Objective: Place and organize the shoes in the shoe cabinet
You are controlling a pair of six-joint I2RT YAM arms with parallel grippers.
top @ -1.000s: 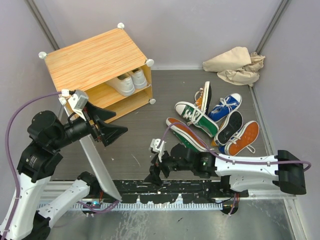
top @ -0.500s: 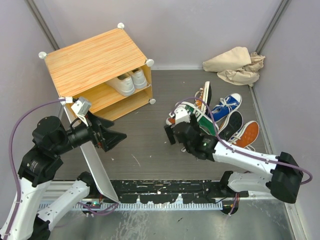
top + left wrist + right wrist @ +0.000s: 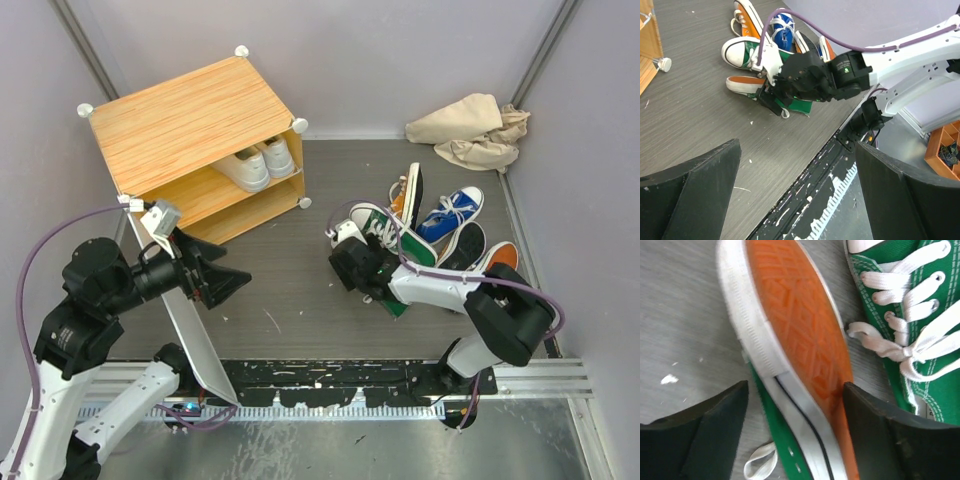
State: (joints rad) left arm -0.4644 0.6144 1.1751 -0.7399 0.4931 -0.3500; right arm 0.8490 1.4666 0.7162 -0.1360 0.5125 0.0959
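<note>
The shoe cabinet stands at the back left with a pair of white shoes on its inner shelf. The other shoes lie in a pile at centre right. A green shoe with an orange sole lies on its side, also in the top view. My right gripper is open, its jaws either side of that sole, and it shows in the top view. A second green shoe is upright beside it. My left gripper is open and empty above the floor near the cabinet.
The cabinet's grey door hangs open toward the front, beside my left arm. Blue shoes and orange shoes lie behind the green pair. A beige cloth bag sits in the back right corner.
My right arm has swung from the front edge up to the shoe pile and come down over the sideways green shoe. My left arm has barely moved.
</note>
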